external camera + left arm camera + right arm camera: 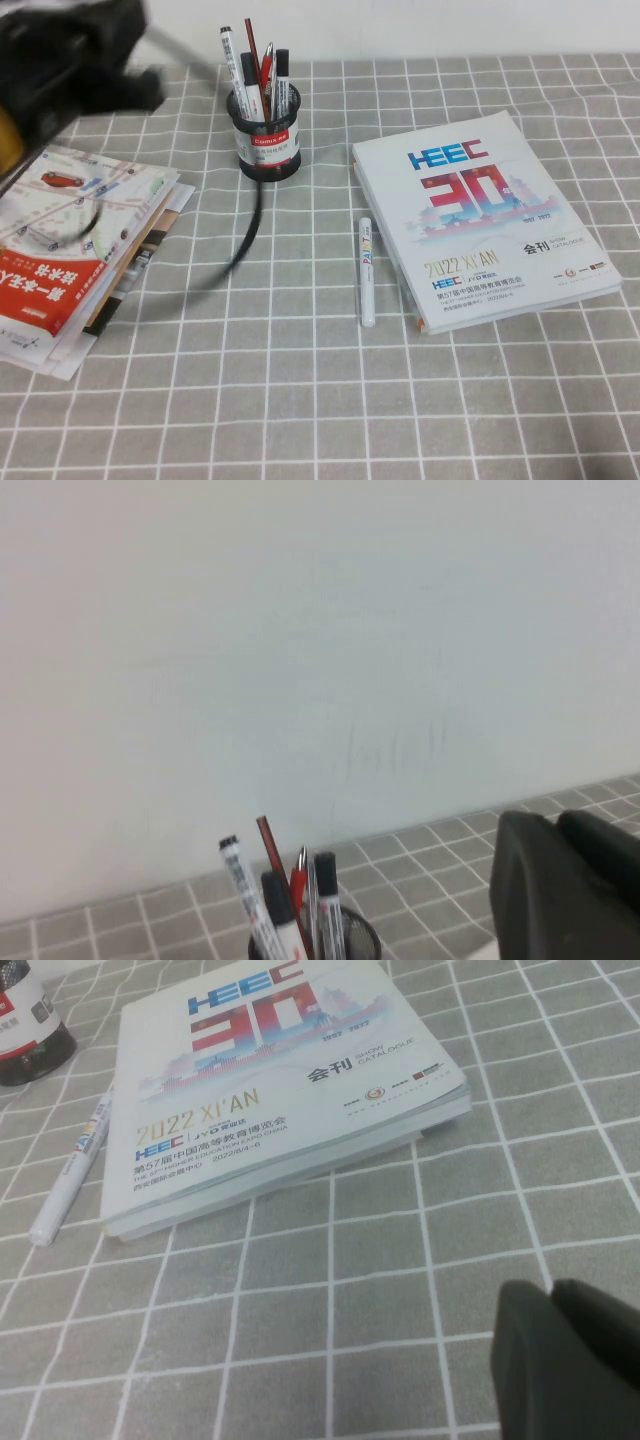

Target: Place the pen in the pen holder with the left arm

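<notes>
The pen holder (265, 140), a black mesh cup with a red-and-white label, stands at the back middle of the table. Several pens stand in it. One is a slim white pen with black print and a black cap (229, 62); it also shows in the left wrist view (238, 880). My left gripper (140, 88) is a dark blur high at the back left, apart from the holder. In the left wrist view its fingers (555, 825) are pressed together and hold nothing. My right gripper (550, 1295) is shut and empty, low over the cloth near the magazine.
An all-white marker with coloured lettering (367, 270) lies beside a white HEEC magazine (480, 215) on the right. A pile of leaflets and a map (70, 260) lies on the left. A black cable (250, 225) hangs in front of the holder.
</notes>
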